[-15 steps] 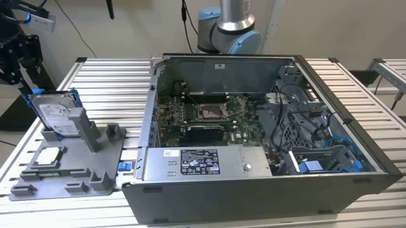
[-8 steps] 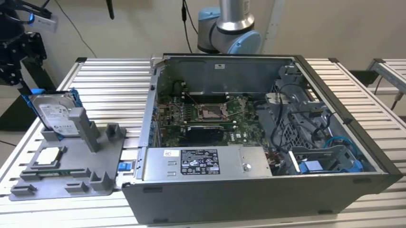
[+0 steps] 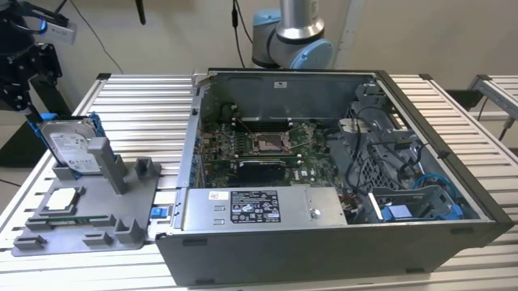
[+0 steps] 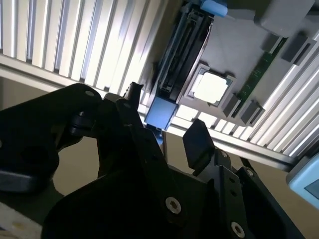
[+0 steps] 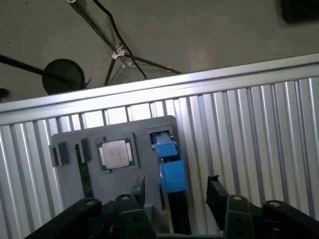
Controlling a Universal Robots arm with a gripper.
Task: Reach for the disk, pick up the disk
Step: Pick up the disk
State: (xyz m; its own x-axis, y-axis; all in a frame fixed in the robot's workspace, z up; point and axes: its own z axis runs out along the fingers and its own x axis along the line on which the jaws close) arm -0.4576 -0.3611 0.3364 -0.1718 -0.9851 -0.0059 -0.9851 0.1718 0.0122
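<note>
The disk (image 3: 71, 147) stands on edge in a slot of the grey holder tray (image 3: 121, 218) at the exterior view's left, silver-grey with a white label and a blue bracket. My black gripper (image 3: 31, 104) hangs just above its upper end. In both wrist views I look down along the disk's thin edge, with the disk's blue bracket end (image 5: 173, 174) (image 4: 160, 112) lying between my spread fingers. The gripper (image 5: 177, 191) (image 4: 164, 117) is open, one fingertip (image 5: 138, 190) on each side of the disk and not touching it.
A small square CPU chip (image 3: 63, 200) (image 5: 115, 153) (image 4: 210, 88) sits in the same tray beside the disk. An open computer case (image 3: 324, 182) stands at the exterior view's right on the slatted metal table (image 3: 137, 103). A tripod (image 5: 119, 52) stands on the floor beyond the table edge.
</note>
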